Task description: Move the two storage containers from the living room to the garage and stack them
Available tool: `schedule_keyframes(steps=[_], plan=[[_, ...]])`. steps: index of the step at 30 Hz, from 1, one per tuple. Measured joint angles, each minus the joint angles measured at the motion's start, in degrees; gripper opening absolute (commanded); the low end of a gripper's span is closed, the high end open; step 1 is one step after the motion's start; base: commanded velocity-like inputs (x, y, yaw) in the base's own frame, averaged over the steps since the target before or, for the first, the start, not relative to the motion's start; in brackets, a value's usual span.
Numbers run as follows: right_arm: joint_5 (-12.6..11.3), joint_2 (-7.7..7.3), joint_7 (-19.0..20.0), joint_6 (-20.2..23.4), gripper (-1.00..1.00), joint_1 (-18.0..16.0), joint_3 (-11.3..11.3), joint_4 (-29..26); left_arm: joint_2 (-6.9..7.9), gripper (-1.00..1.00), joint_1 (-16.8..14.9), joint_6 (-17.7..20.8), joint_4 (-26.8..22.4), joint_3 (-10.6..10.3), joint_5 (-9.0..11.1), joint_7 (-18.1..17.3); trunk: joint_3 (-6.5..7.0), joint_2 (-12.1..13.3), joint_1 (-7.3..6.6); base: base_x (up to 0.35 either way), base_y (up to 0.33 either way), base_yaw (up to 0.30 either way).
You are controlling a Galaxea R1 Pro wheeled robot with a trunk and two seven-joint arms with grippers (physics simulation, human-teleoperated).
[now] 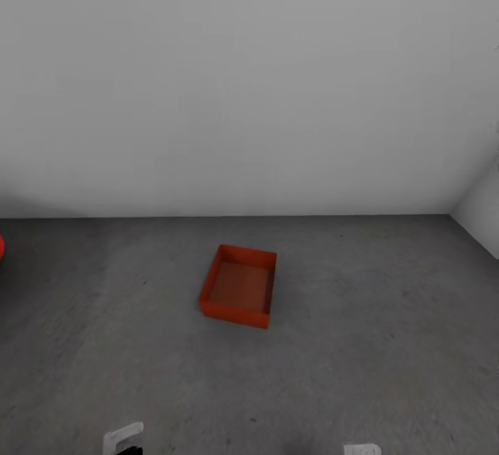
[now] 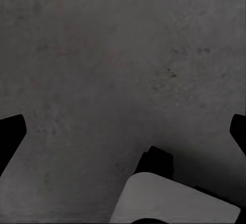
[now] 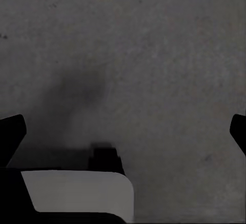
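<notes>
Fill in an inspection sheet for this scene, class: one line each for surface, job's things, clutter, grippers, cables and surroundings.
Surface: grey concrete floor, mottled and speckled.
Job's things: one orange-red storage container sits upright and open on the floor, nothing inside, nothing stacked on it.
Clutter: nothing seen.
Grippers: left gripper and right gripper each have dark fingertips far apart at the edges of their wrist views, holding nothing, above bare concrete.
Cables: nothing seen.
Surroundings: plain pale grey wall behind the container, a wall corner at far right, a sliver of something red at the left edge.
</notes>
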Motion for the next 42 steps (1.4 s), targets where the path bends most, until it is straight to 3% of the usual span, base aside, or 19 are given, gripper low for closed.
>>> schedule_keyframes(steps=[3, 5, 13, 42], plan=[[-0.01, 0.06, 0.03, 1.26, 1.0, 0.6, 0.0, 0.05, -0.58, 1.0, 2.02, 1.11, -0.03, -0.04, -0.07, -0.07, 0.23, 0.0, 0.0, 0.0, 0.0, -0.076], [-0.16, 0.02, 0.14, 5.91, 1.0, 2.67, -0.11, 0.09, -1.44, 1.0, 4.06, 3.12, -0.06, -0.02, -0.07, 0.21, 0.39, 0.0, 0.0, 0.0, 0.0, -0.021], [0.38, 0.27, 0.46, 8.75, 1.0, 9.79, 0.0, 0.01, -1.76, 1.0, 4.95, 3.8, -0.14, -0.1, -0.32, 0.53, 1.12, 0.0, 0.0, 0.0, 0.0, -0.005], [0.52, 0.25, 0.59, 8.67, 1.0, 11.02, 0.08, 0.0, -1.74, 1.0, 5.0, 3.59, -0.24, -0.04, -0.3, 0.39, 3.8, 0.0, 0.0, 0.0, 0.0, 0.0]])
